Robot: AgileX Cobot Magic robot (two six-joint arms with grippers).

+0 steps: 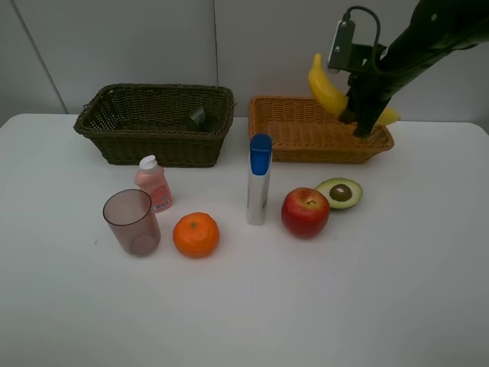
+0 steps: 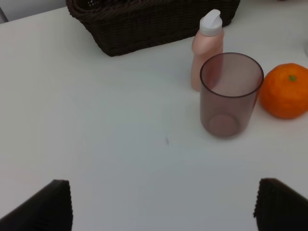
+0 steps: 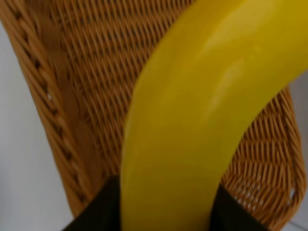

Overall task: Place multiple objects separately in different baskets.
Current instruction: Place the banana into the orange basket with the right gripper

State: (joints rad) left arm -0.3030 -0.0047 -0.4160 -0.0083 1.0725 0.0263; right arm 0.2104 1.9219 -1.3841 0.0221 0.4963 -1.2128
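Placing step under way: yellow banana clamped in jaws of right gripper, hanging over light orange-tan basket at one o'clock on bench. Next, probably: lower inside rim, then part jaws. Empty left gripper, jaws wide apart, near cup at nine o'clock.

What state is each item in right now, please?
Left gripper: open, empty.
Right gripper: shut on banana, above light basket.
Translucent cup: upright, empty.
Pink bottle: upright, capped.
Silver tube: standing, blue cap up.
Avocado half: cut side up.
Dark green pump bottle: inside dark basket.
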